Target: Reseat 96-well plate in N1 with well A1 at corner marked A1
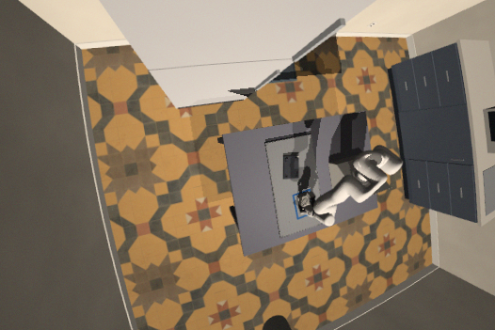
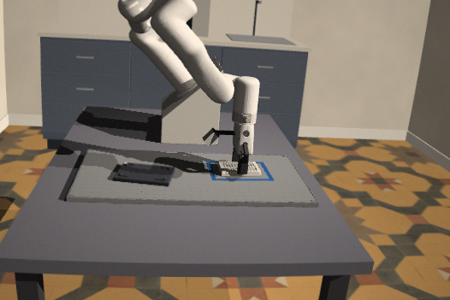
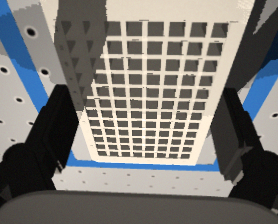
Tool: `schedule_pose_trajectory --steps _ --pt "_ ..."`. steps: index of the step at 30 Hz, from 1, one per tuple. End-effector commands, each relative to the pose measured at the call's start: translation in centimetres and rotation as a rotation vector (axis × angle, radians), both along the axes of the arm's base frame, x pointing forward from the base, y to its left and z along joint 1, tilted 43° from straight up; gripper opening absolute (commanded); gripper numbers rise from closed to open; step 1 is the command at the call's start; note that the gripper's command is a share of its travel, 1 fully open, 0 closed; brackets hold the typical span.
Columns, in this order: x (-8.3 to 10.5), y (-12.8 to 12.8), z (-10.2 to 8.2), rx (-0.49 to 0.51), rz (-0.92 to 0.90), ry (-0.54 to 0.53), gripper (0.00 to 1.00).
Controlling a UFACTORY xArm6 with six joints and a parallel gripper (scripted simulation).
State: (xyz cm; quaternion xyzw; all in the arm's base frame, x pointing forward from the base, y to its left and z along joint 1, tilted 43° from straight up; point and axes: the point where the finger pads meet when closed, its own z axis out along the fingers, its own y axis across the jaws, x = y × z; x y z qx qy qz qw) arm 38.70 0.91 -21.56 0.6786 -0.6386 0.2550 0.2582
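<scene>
Plate (image 2: 243, 168) lies inside the blue-taped spot B1 (image 2: 269, 178), centre-right of frame; nest N1 (image 2: 141, 173) at left stands vacant. Gripper (image 2: 233, 169) spread wide, a finger (image 3: 55, 135) either side of the plate, gripping nothing. Regrasp step, I judge. Next: close on the plate's sides, lift, carry to N1. Cut corner not discernible from here
</scene>
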Motion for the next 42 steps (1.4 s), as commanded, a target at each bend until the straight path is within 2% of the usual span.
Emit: schedule_pose_trajectory --steps 1,3,4,42 --pt "0.13 0.11 0.06 0.002 0.001 -0.003 1.0" --pt "0.14 0.12 0.06 0.002 0.001 -0.003 1.0" --pt "0.13 0.16 0.11 0.002 0.001 -0.003 0.0" --pt "0.13 0.16 0.11 0.001 0.001 -0.003 0.0"
